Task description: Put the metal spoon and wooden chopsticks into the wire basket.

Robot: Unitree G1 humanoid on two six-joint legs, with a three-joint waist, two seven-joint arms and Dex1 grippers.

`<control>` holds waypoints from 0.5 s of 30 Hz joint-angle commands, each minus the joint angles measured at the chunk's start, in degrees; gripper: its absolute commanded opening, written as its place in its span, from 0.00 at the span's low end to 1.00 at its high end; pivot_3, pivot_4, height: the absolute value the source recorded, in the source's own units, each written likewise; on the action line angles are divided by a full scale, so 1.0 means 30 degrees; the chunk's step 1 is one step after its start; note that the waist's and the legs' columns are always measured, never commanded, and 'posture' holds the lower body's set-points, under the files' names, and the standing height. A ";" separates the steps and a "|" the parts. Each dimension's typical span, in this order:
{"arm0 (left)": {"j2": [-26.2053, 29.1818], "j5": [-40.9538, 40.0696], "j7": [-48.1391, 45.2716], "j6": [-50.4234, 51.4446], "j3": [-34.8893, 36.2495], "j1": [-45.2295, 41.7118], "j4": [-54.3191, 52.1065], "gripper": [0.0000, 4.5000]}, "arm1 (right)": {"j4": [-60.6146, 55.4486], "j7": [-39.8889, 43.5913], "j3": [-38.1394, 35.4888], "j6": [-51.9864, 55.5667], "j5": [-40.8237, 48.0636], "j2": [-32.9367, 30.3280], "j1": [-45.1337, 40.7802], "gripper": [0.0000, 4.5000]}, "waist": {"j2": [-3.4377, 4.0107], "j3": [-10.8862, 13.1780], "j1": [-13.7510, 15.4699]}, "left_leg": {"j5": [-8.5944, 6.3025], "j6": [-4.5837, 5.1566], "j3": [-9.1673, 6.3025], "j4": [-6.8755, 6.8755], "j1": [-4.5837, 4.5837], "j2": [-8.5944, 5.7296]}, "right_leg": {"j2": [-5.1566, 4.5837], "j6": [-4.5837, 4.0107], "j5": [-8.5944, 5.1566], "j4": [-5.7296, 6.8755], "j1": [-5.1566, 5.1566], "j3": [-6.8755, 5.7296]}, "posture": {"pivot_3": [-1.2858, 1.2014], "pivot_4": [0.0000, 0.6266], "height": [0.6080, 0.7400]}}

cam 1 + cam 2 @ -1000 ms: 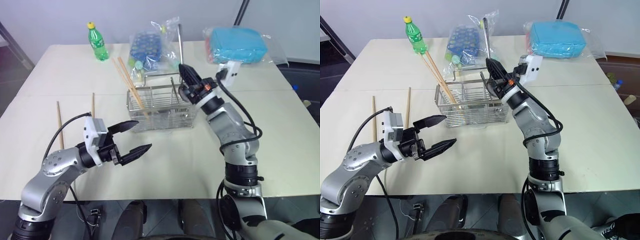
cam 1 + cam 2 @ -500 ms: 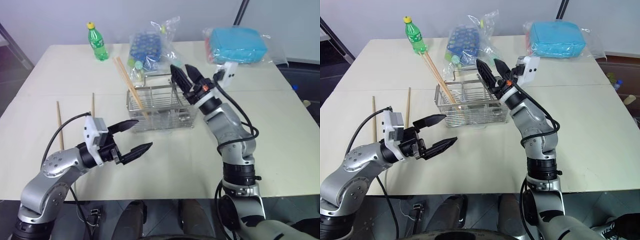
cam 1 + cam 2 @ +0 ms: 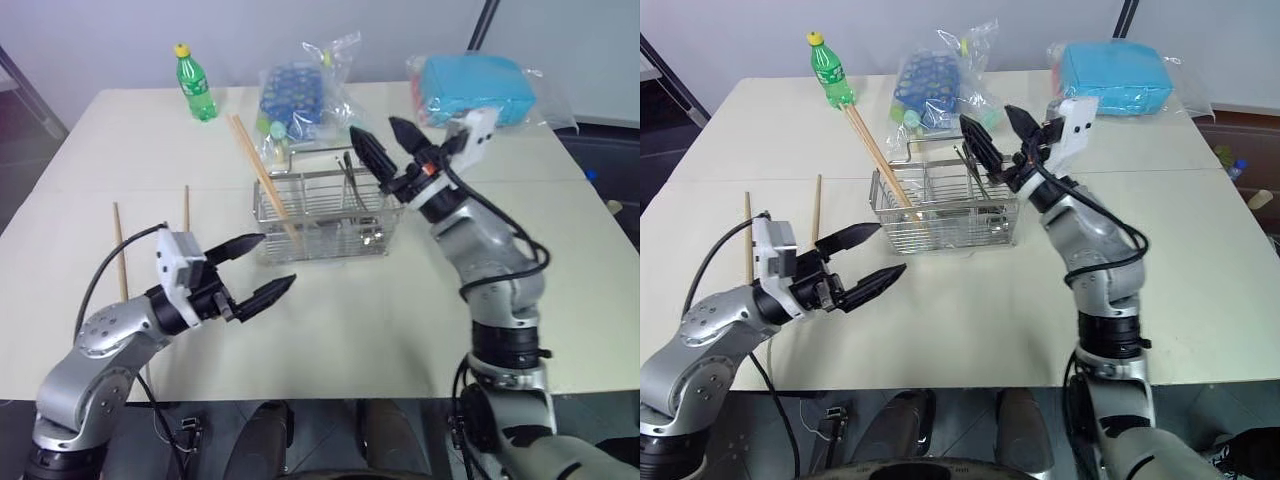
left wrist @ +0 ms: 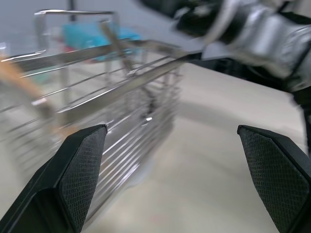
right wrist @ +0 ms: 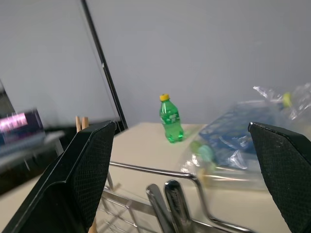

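Both the left gripper (image 3: 255, 268) and right gripper (image 3: 390, 142) are wide open, empty. Two wooden chopsticks (image 3: 119, 247) lie flat on the table (image 3: 400, 310); a shallow pinch could skid them away from the wire basket (image 3: 320, 215).

place: lab | evidence: bare grey wall (image 5: 204, 43), smooth hard-topped table (image 3: 400, 330)

Cream table (image 3: 330, 350) spanning the frame. Upper left: upright green bottle (image 3: 195, 85) with yellow cap. Upper centre: clear plastic bag (image 3: 300, 95) holding blue patterned items. Upper right: turquoise block in a clear bag (image 3: 472, 88).
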 commanded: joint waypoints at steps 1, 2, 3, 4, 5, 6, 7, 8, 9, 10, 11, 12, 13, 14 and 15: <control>-0.0104 0.0189 0.0158 -0.0550 0.0845 0.0831 0.0017 1.00 | -0.2270 0.0579 -0.1056 0.1351 0.1416 -0.1607 0.0057 0.99 | -0.0002 0.0000 0.0039 | -0.0001 0.0002 -0.0002 -0.0001 -0.0001 0.0002 | 0.0000 -0.0002 -0.0001 -0.0012 0.0006 -0.0003 | 0.52 0.24 1.00; -0.0170 0.0387 0.0155 -0.0731 0.0917 0.1189 0.0102 1.00 | -0.2738 0.0649 -0.1455 0.1874 0.1904 -0.2244 0.0243 0.99 | -0.0003 0.0000 0.0039 | -0.0001 0.0002 -0.0001 -0.0001 -0.0007 0.0002 | 0.0000 -0.0013 -0.0007 -0.0024 0.0007 -0.0004 | 0.52 0.24 1.00; -0.0253 0.0545 0.0186 -0.0872 0.0982 0.1474 0.0198 1.00 | -0.3143 0.0713 -0.1820 0.2342 0.2361 -0.2783 0.0420 0.99 | -0.0003 0.0000 0.0053 | -0.0001 0.0003 -0.0001 0.0000 -0.0008 0.0004 | 0.0001 -0.0025 -0.0014 -0.0033 0.0009 -0.0004 | 0.52 0.24 1.00; -0.0311 0.0650 0.0195 -0.0963 0.1015 0.1637 0.0253 1.00 | -0.3393 0.0717 -0.2042 0.2650 0.2692 -0.3117 0.0530 0.99 | -0.0004 -0.0001 0.0081 | -0.0002 0.0003 -0.0001 -0.0003 -0.0009 0.0005 | 0.0001 -0.0038 -0.0022 -0.0051 0.0016 -0.0005 | 0.52 0.24 1.00; -0.0400 0.0730 0.0228 -0.1055 0.1059 0.1854 0.0325 1.00 | -0.3754 0.0764 -0.2318 0.3014 0.3112 -0.3563 0.0758 0.99 | -0.0005 -0.0001 0.0088 | -0.0002 0.0004 -0.0001 -0.0001 -0.0012 0.0007 | 0.0001 -0.0049 -0.0027 -0.0074 0.0026 -0.0006 | 0.52 0.24 1.00; -0.0487 0.0929 0.0213 -0.1240 0.1100 0.2156 0.0504 1.00 | -0.4282 0.0813 -0.2742 0.3530 0.3737 -0.4137 0.1110 0.99 | -0.0005 -0.0001 0.0095 | -0.0002 0.0004 0.0001 0.0001 -0.0019 0.0007 | 0.0001 -0.0050 -0.0028 -0.0093 0.0031 -0.0008 | 0.52 0.24 1.00; -0.0593 0.1117 0.0224 -0.1404 0.1142 0.2417 0.0708 1.00 | -0.4813 0.0897 -0.3183 0.4059 0.4479 -0.4715 0.1499 0.99 | -0.0004 -0.0001 0.0121 | -0.0002 0.0004 0.0002 0.0004 -0.0034 0.0007 | 0.0000 -0.0052 -0.0029 -0.0120 0.0031 -0.0007 | 0.52 0.24 1.00; -0.0687 0.1314 0.0246 -0.1579 0.1163 0.2614 0.0929 1.00 | -0.5277 0.0977 -0.3574 0.4502 0.5161 -0.5209 0.1887 0.99 | -0.0005 -0.0001 0.0137 | -0.0002 0.0004 -0.0002 0.0008 -0.0054 0.0007 | 0.0001 -0.0053 -0.0029 -0.0141 0.0030 -0.0012 | 0.52 0.24 1.00; -0.0813 0.1650 0.0306 -0.1852 0.1163 0.2724 0.1245 1.00 | -0.5772 0.1063 -0.3954 0.4916 0.5943 -0.5667 0.2410 0.99 | -0.0005 -0.0001 0.0151 | -0.0003 0.0006 -0.0001 0.0010 -0.0069 0.0007 | -0.0001 -0.0054 -0.0030 -0.0157 0.0027 -0.0012 | 0.52 0.24 1.00; -0.0938 0.1958 0.0413 -0.2118 0.1141 0.2774 0.1526 1.00 | -0.6167 0.1166 -0.4269 0.5239 0.6627 -0.6060 0.2935 0.99 | -0.0005 -0.0001 0.0165 | -0.0006 0.0011 0.0000 0.0014 -0.0082 0.0006 | -0.0002 -0.0054 -0.0030 -0.0176 0.0027 -0.0012 | 0.52 0.24 1.00; -0.1056 0.2249 0.0501 -0.2382 0.1137 0.2778 0.1829 1.00 | -0.6509 0.1257 -0.4508 0.5492 0.7215 -0.6404 0.3444 0.99 | -0.0008 -0.0003 0.0174 | -0.0008 0.0013 0.0000 0.0015 -0.0096 0.0006 | -0.0003 -0.0054 -0.0030 -0.0188 0.0023 -0.0014 | 0.52 0.24 1.00; -0.1167 0.2532 0.0601 -0.2640 0.1141 0.2724 0.2143 1.00 | -0.6788 0.1334 -0.4700 0.5663 0.7714 -0.6715 0.3917 0.99 | -0.0011 -0.0003 0.0181 | -0.0009 0.0016 -0.0002 0.0020 -0.0109 0.0006 | -0.0003 -0.0054 -0.0030 -0.0192 0.0018 -0.0019 | 0.52 0.24 1.00; -0.1300 0.2866 0.0782 -0.2890 0.1133 0.2651 0.2443 1.00 | -0.7035 0.1463 -0.4926 0.5783 0.8132 -0.7015 0.4468 0.99 | -0.0011 -0.0003 0.0184 | -0.0009 0.0017 -0.0004 0.0030 -0.0121 0.0006 | -0.0003 -0.0053 -0.0029 -0.0194 0.0016 -0.0024 | 0.52 0.24 1.00; -0.1446 0.3179 0.0970 -0.3135 0.1135 0.2559 0.2755 1.00 | -0.7291 0.1688 -0.5127 0.5850 0.8428 -0.7350 0.5091 0.99 | -0.0012 -0.0004 0.0190 | -0.0010 0.0017 -0.0005 0.0041 -0.0136 0.0006 | -0.0004 -0.0054 -0.0030 -0.0200 0.0009 -0.0025 | 0.52 0.24 1.00; -0.1739 0.3623 0.1459 -0.3404 0.1136 0.2446 0.3108 1.00 | -0.7684 0.2339 -0.5518 0.5953 0.8843 -0.7910 0.6046 0.99 | -0.0012 -0.0004 0.0199 | -0.0010 0.0018 -0.0004 0.0050 -0.0140 0.0006 | -0.0004 -0.0055 -0.0030 -0.0201 0.0009 -0.0026 | 0.52 0.24 1.00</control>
